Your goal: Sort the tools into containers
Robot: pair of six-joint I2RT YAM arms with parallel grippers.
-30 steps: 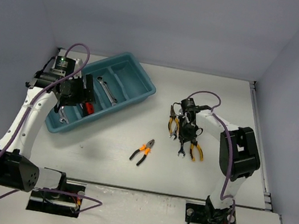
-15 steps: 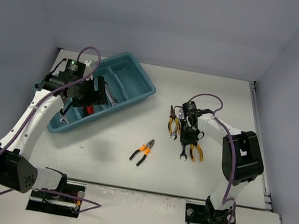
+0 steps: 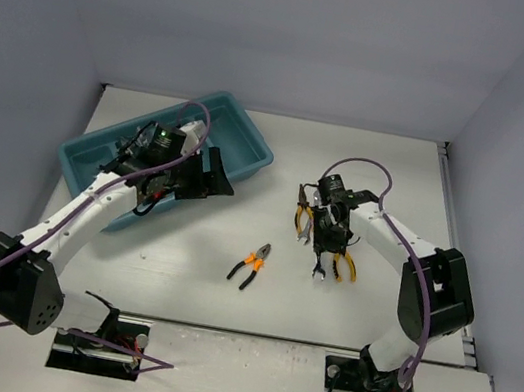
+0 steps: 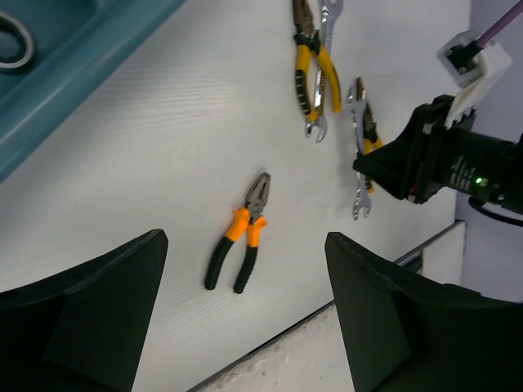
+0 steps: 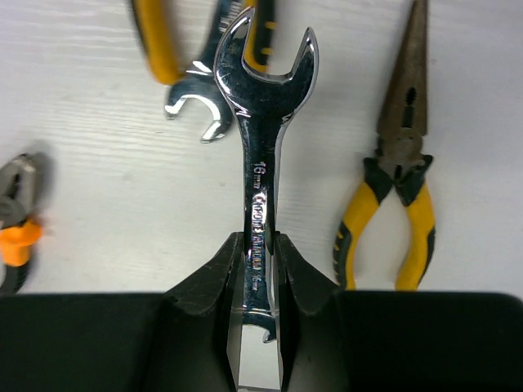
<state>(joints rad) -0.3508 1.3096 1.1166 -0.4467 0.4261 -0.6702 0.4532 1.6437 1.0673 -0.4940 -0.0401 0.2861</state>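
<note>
The teal tray (image 3: 98, 147) lies at the back left; its corner shows in the left wrist view (image 4: 73, 57). My left gripper (image 3: 212, 177) is open and empty, just past the tray's near right side. Orange-and-black pliers (image 3: 250, 265) lie alone mid-table, below my open left fingers (image 4: 82, 318) in the wrist view (image 4: 243, 233). My right gripper (image 3: 327, 233) is shut on a silver wrench (image 5: 263, 147) over a cluster of tools. Yellow-and-black pliers (image 5: 399, 196) lie to its right and another silver wrench (image 5: 200, 102) to its left.
Two pairs of yellow-handled pliers (image 3: 304, 216) (image 3: 342, 264) and wrenches lie around the right gripper. The left wrist view shows yellow pliers (image 4: 312, 61), the right arm's wrist (image 4: 445, 159) and the table's near edge (image 4: 327, 314). Walls enclose the table.
</note>
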